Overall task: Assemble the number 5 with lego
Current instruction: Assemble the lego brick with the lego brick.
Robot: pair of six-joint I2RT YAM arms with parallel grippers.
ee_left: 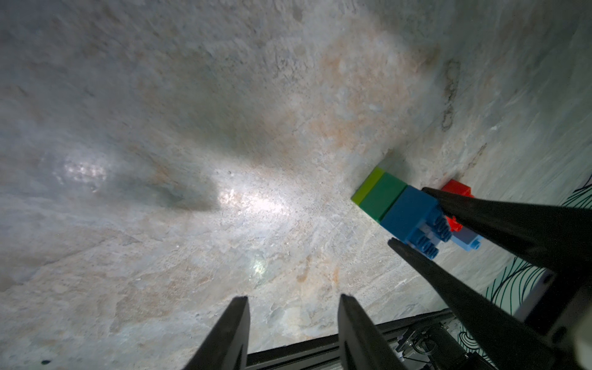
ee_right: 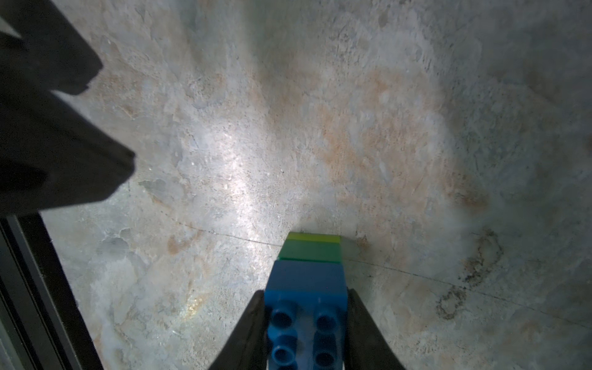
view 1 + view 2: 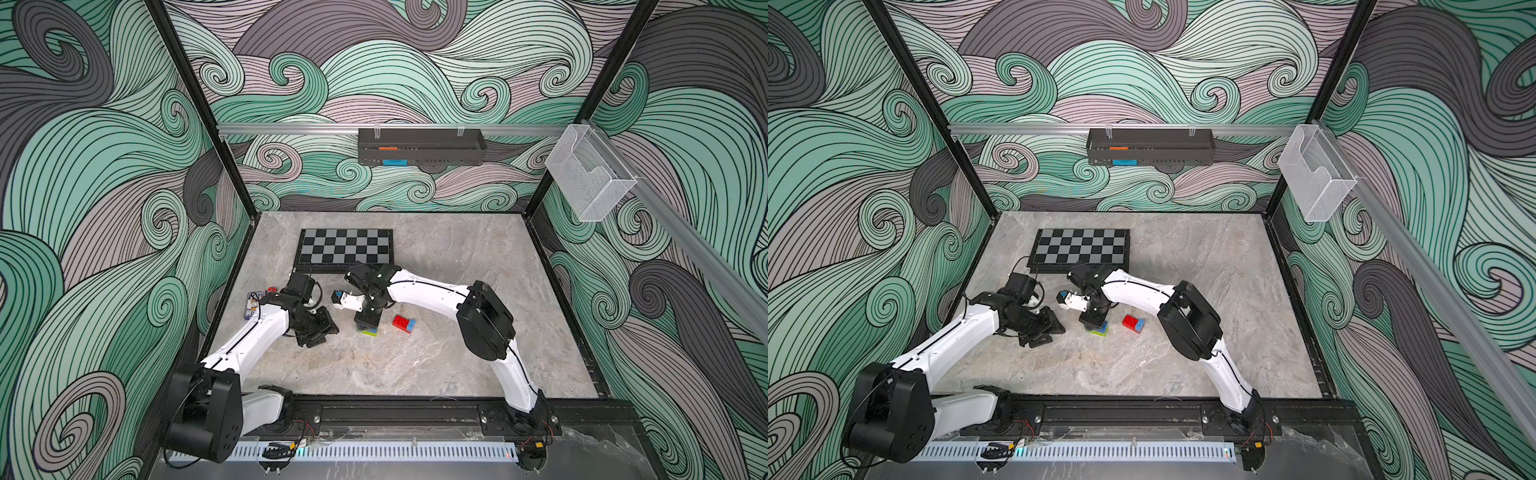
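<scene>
A stack stands on the table: a dark-blue brick (image 2: pixel 306 278) on a dark-green brick (image 2: pixel 309 251) on a lime-green brick (image 2: pixel 312 237). My right gripper (image 2: pixel 306 293) points down from above and is shut on the dark-blue brick, one finger on each side. In both top views the gripper (image 3: pixel 368 321) hides most of the stack, and only a bit of it peeks out. A red brick (image 3: pixel 401 321) joined to a light-blue brick (image 3: pixel 411 326) lies just right of the stack. My left gripper (image 1: pixel 294 298) hovers open and empty, left of the stack (image 1: pixel 382 200).
A black-and-grey checkered board (image 3: pixel 345 245) lies at the back of the table. A black wall tray (image 3: pixel 419 145) holds flat orange and cyan pieces. A clear holder (image 3: pixel 590 174) hangs on the right rail. A small patterned item (image 3: pixel 254 303) lies by the left wall.
</scene>
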